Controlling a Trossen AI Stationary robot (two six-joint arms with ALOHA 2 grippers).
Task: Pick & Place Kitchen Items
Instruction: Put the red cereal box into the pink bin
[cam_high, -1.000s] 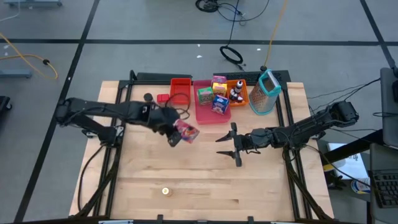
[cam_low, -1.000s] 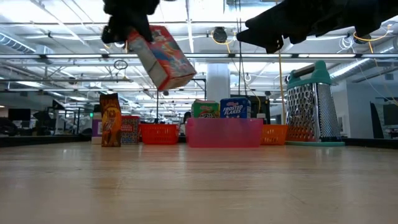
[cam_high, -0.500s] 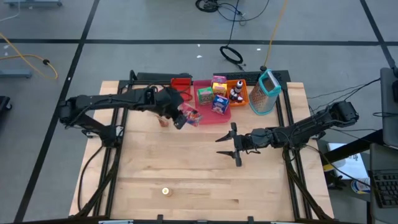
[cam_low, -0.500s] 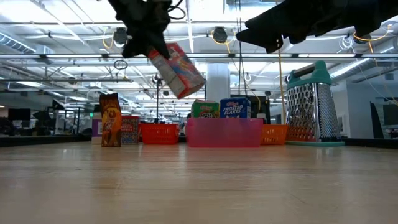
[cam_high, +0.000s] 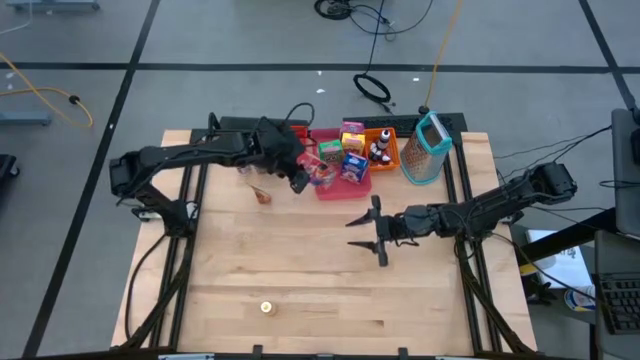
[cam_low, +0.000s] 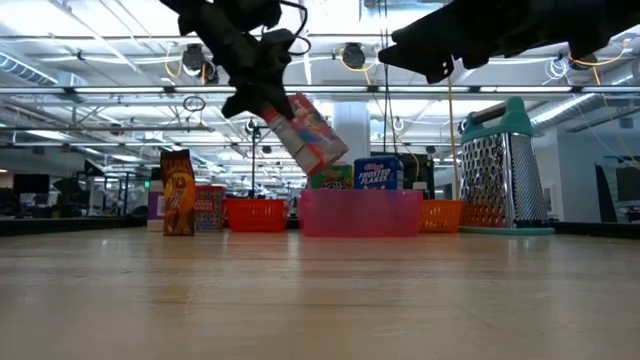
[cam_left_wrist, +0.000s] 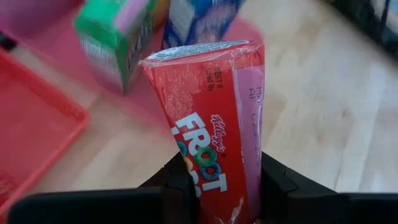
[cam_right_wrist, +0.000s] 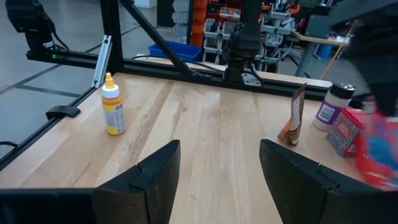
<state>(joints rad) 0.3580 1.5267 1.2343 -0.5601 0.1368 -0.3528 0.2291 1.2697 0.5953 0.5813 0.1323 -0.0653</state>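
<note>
I have the left gripper (cam_left_wrist: 214, 186) clamped on a red Froot Loops box (cam_left_wrist: 211, 118), glossy cardboard, tilted in the air over the near edge of the pink tray (cam_low: 360, 213). The tray is translucent plastic; a green box (cam_low: 330, 177) and a blue Frosted Flakes box (cam_low: 376, 173) stand inside. The box's upper end is hidden between my fingers (cam_left_wrist: 180, 180). The right gripper (cam_right_wrist: 217, 180) hangs over mid-table, jaws apart, nothing between them. A perforated metal grater (cam_low: 505, 165) stands beside the orange tray (cam_low: 441, 215). The table (cam_high: 300, 280) is pale wood planks; behind it, a workshop with shelving.
</note>
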